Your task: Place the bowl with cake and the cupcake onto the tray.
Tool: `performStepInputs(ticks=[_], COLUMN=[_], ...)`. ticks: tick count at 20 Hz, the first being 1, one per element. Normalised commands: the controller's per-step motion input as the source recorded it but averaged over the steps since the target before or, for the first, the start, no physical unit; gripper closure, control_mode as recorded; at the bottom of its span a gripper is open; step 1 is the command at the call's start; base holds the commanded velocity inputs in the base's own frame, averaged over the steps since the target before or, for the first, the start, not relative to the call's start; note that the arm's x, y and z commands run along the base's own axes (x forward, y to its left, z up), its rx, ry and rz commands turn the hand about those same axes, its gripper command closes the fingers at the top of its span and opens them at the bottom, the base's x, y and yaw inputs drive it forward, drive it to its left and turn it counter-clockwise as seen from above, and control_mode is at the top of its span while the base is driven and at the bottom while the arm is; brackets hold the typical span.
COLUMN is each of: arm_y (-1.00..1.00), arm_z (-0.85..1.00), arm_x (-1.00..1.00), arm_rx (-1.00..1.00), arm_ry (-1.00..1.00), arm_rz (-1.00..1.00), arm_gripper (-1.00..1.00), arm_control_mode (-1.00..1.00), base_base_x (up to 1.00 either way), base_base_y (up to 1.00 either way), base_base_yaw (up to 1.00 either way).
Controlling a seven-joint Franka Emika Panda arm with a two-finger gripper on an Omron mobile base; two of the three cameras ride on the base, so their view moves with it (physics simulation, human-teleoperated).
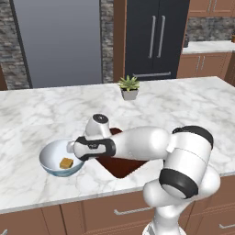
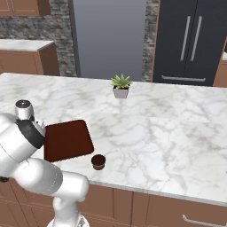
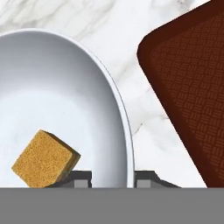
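The bowl (image 1: 53,156), white inside and pale blue-grey outside, stands on the counter left of the tray (image 1: 124,166). The tan-orange cake (image 1: 66,162) lies inside it, seen close up as a cube (image 3: 45,158) in the hand view. My gripper (image 3: 113,178) is open astride the bowl's right rim (image 3: 124,127), with one fingertip (image 3: 81,177) inside and the other (image 3: 146,177) outside, close to the rim. The dark reddish-brown tray (image 2: 66,139) lies flat with nothing on it. The dark brown cupcake (image 2: 98,162) stands on the counter just off the tray's near right corner.
A small potted succulent (image 1: 129,87) stands at the middle back of the marble island (image 2: 168,128). The counter's front edge runs close below the bowl and the cupcake. A dark fridge and wooden cabinets stand behind.
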Motion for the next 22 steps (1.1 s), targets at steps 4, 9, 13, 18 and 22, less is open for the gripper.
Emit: performStepInputs(ticks=[4, 9, 13, 18, 22], arm_y=[0.0, -0.04, -0.2, -0.27, -0.42], arm_z=[0.02, 0.24, 0.24, 0.29, 0.35], arm_x=[0.0, 0.0, 0.0, 0.0, 0.0], arm_rx=[0.02, 0.13, 0.1, 0.0, 0.0], arm_ry=[0.0, 0.0, 0.0, 0.0, 0.0], arm_rz=[0.0, 0.0, -0.03, -0.02, -0.02], arm_gripper=[1.0, 1.0, 1.0, 1.0, 1.0], arm_control_mode=[-1.0, -1.0, -1.0, -1.0, -1.0], base_base_x=[0.0, 0.0, 0.0, 0.0, 0.0], base_base_y=[0.0, 0.0, 0.0, 0.0, 0.0], base_base_yaw=[0.0, 0.0, 0.0, 0.0, 0.0])
